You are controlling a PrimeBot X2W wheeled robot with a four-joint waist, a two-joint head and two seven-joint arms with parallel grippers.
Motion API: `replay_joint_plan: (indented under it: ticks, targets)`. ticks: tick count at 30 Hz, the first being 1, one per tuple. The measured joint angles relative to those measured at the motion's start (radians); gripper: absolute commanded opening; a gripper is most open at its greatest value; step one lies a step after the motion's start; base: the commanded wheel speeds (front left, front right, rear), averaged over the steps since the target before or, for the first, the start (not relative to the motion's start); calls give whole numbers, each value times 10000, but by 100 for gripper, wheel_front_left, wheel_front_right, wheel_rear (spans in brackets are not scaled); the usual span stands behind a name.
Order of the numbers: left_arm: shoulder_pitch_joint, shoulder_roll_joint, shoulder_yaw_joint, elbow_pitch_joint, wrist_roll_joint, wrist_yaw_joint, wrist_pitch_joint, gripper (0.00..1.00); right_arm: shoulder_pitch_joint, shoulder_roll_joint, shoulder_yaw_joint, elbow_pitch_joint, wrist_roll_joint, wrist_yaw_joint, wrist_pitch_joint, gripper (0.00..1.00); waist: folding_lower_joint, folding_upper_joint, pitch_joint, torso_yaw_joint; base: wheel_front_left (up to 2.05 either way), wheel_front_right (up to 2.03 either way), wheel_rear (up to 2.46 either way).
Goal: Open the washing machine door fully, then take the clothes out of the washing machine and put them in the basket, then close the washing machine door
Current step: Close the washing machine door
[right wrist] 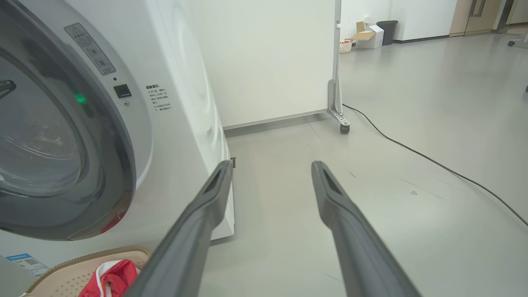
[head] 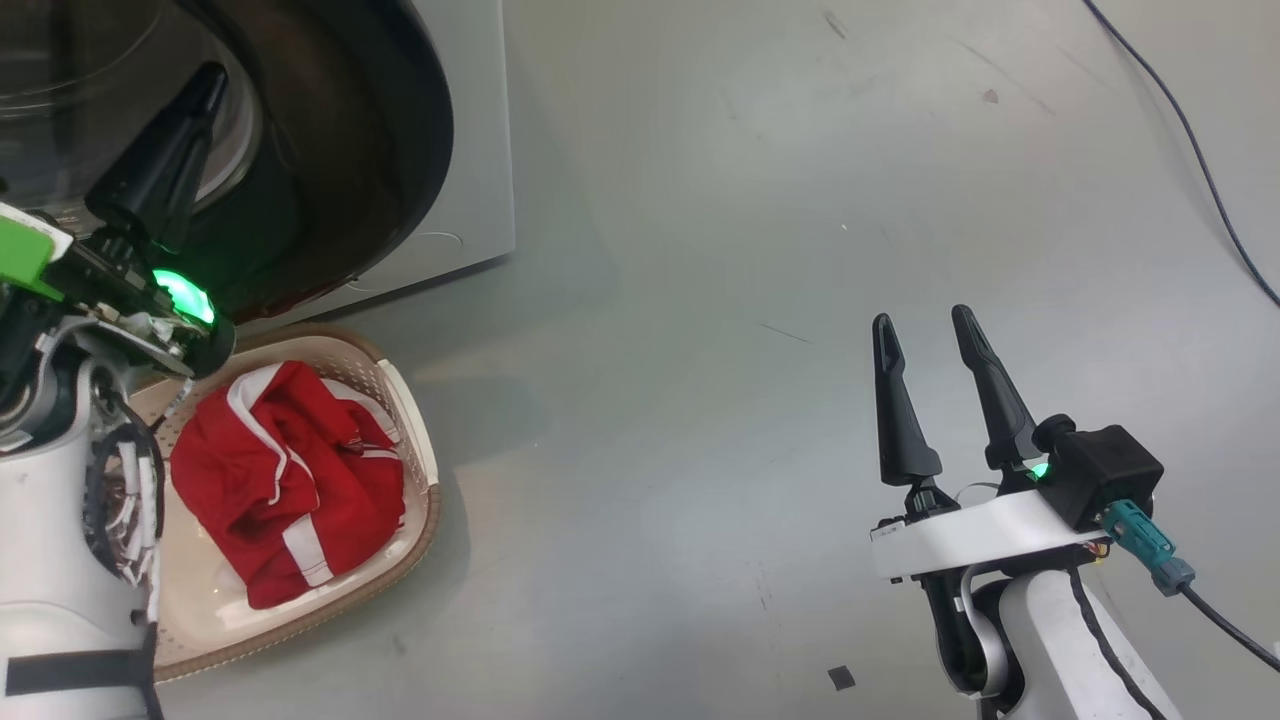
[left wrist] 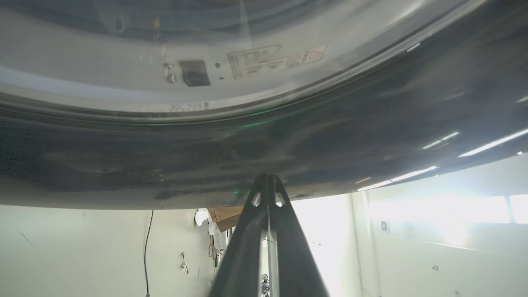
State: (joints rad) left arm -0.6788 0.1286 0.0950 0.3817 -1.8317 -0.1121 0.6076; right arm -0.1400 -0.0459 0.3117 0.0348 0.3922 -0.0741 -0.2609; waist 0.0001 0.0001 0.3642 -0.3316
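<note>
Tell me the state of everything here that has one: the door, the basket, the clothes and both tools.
Round glossy black washing machine door: looks open.
Cream perforated plastic basket: upright, loaded.
Red white-striped clothes: bunched inside the basket.
Left tool: shut, empty, tips at the door's black rim.
Right tool: open, empty.

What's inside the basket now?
Red clothes with white stripes lie bunched in the basket. Anything beneath them is covered, and the left forearm hides the basket's left part.
</note>
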Motion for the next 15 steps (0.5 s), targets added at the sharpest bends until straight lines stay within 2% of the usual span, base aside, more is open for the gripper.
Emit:
replay_joint_plan:
  ticks: [6, 15]
  targets:
    - [709, -330, 44, -213, -138, -82, 224, 0, 1, -2, -79, 54, -219, 12, 0, 100, 0, 0, -118, 476, 0, 0, 0]
    - [2037, -487, 531, -1137, -159, -86, 397, 0, 14, -2, -102, 368, -391, 117, 0, 100, 0, -1, -488, 1150, 0, 0, 0]
